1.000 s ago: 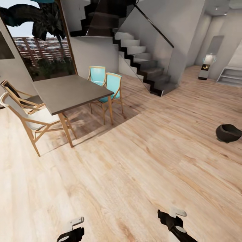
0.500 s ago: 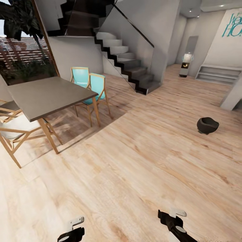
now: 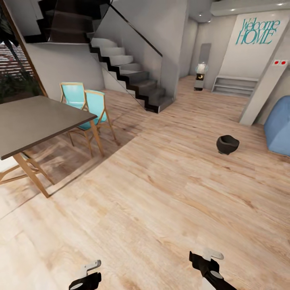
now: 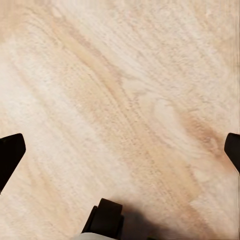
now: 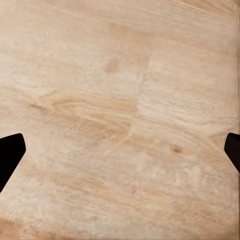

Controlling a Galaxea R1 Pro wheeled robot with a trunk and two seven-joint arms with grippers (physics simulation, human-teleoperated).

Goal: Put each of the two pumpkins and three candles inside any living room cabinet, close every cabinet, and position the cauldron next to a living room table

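Both grippers hang spread and empty; the cauldron, frame right, likely calls for driving closer.

The room is seen from the head camera, set high and angled forward and down across the pale wood-plank floor. That same floor is viewed from close above, straight down, by both wrist cameras.
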